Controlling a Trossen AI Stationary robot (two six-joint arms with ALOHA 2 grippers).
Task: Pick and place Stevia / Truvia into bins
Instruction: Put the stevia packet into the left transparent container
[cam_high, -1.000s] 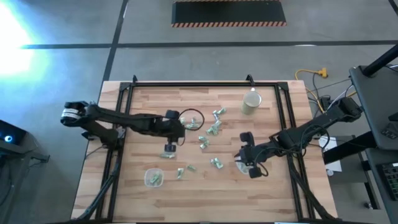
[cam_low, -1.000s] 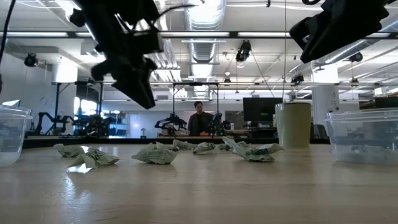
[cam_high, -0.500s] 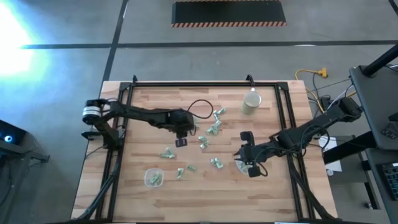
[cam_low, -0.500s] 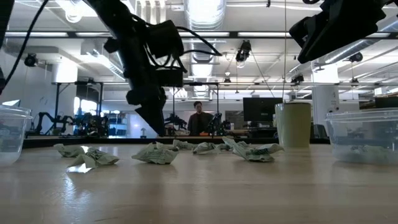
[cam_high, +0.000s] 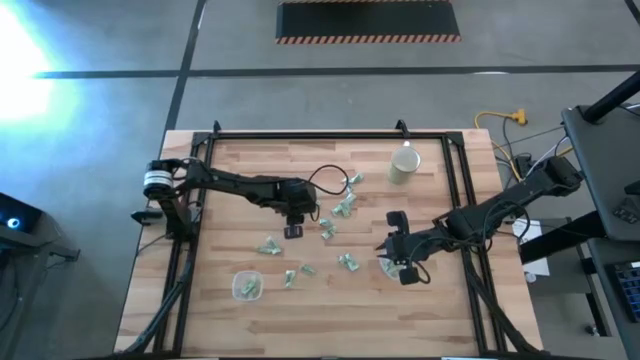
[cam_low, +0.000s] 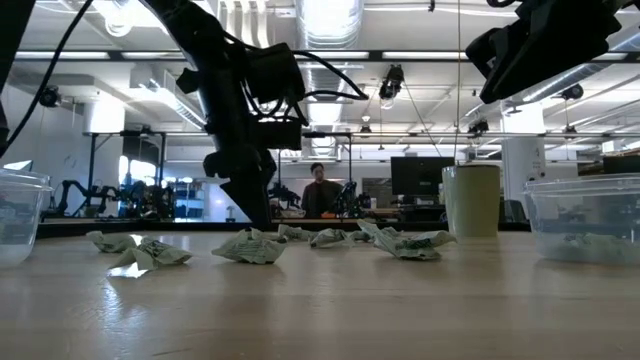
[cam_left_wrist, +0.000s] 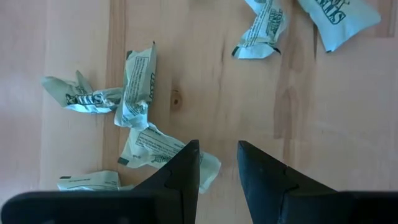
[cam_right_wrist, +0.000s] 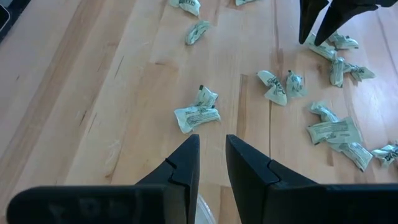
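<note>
Several crumpled green-and-white Stevia sachets (cam_high: 327, 227) lie scattered on the wooden table. My left gripper (cam_high: 293, 230) is low over the table's middle with a narrow gap between its fingers (cam_left_wrist: 217, 165). One finger stands over a sachet (cam_left_wrist: 163, 149), and bare wood shows between the tips. One clear bin (cam_high: 247, 286) holding sachets stands at the near left. The other bin (cam_high: 392, 266) sits under my right gripper (cam_high: 399, 262), which hovers above it, slightly open and empty (cam_right_wrist: 211, 158). My left gripper points steeply down, and one fingertip (cam_left_wrist: 186, 165) overlaps the end of a sachet (cam_left_wrist: 208, 169) that lies flat on the table. I cannot tell whether it touches that sachet.
A beige round cup (cam_high: 404, 165) stands at the far right of the table. A black metal frame (cam_high: 300, 137) runs along the table's edges. In the low view, a person shows in the room behind the table.
My left gripper has shifted slightly to the right and come down close to the tabletop among the sachets, rolling a little as it went. The sachets and my right gripper have stayed where they were.
</note>
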